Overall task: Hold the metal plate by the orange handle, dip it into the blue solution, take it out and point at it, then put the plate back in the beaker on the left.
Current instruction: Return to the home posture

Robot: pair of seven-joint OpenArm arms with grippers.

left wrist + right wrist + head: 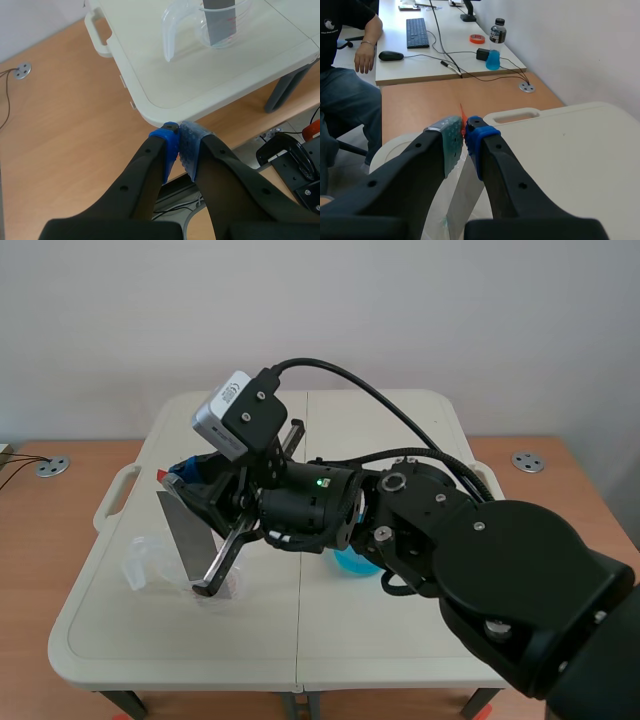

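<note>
Blue pads of the left gripper (178, 145) meet on nothing, just off the table's (150, 80) near edge; the right gripper (465, 135) pinches the orange handle (162, 473), only a sliver showing between its pads. Metal plate (185, 535) leans with its lower end in the clear beaker (200, 22) at the table's left, blue solution (352, 562) mostly hidden behind the right arm (480, 560), beaker's red scale (231, 25) unreadable.
</note>
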